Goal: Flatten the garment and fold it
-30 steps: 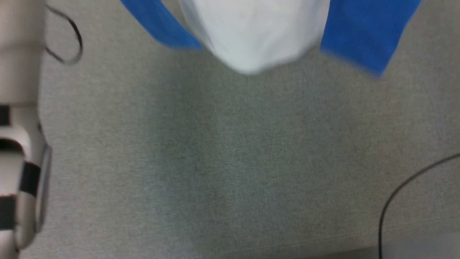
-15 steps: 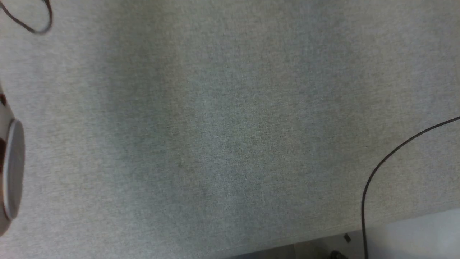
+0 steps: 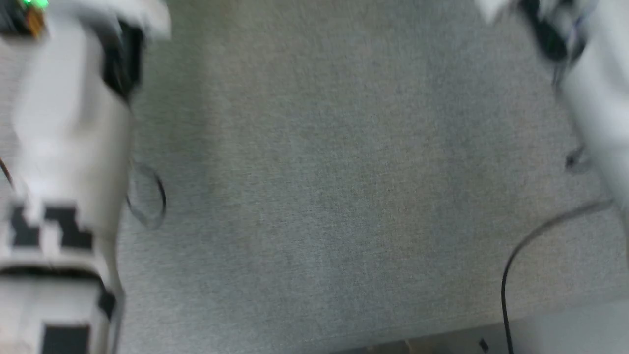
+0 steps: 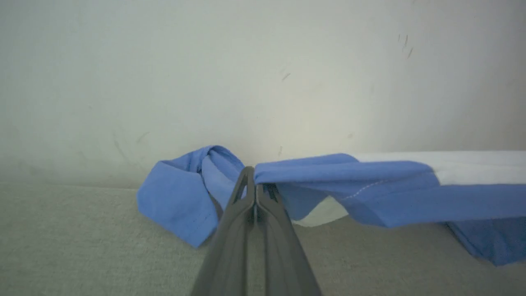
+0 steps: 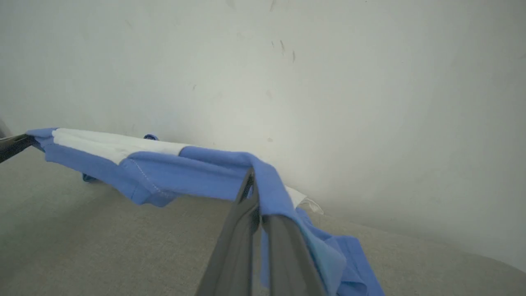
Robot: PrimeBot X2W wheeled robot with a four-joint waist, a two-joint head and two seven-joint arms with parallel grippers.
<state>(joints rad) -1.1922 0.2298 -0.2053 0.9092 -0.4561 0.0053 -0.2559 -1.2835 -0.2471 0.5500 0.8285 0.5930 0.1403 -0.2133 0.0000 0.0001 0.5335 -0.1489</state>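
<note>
Blue-and-white soft T-shirt (image 4: pixel 370 193) hangs stretched over the grey felt tabletop (image 3: pixel 319 196) between your left gripper (image 4: pixel 254 187) and right gripper (image 5: pixel 254 185), both clamped on its blue fabric; it has swung out of your head camera's view since a second ago, so laying it flat likely comes next.

One garment (image 4: pixel 370 193). Two grippers: left gripper (image 4: pixel 253 181), right gripper (image 5: pixel 253 185). Two forearms: left forearm (image 3: pixel 64 147), right forearm (image 3: pixel 602 98). Two cables: loop (image 3: pixel 163 199) left, cable (image 3: pixel 503 295) near right.
</note>
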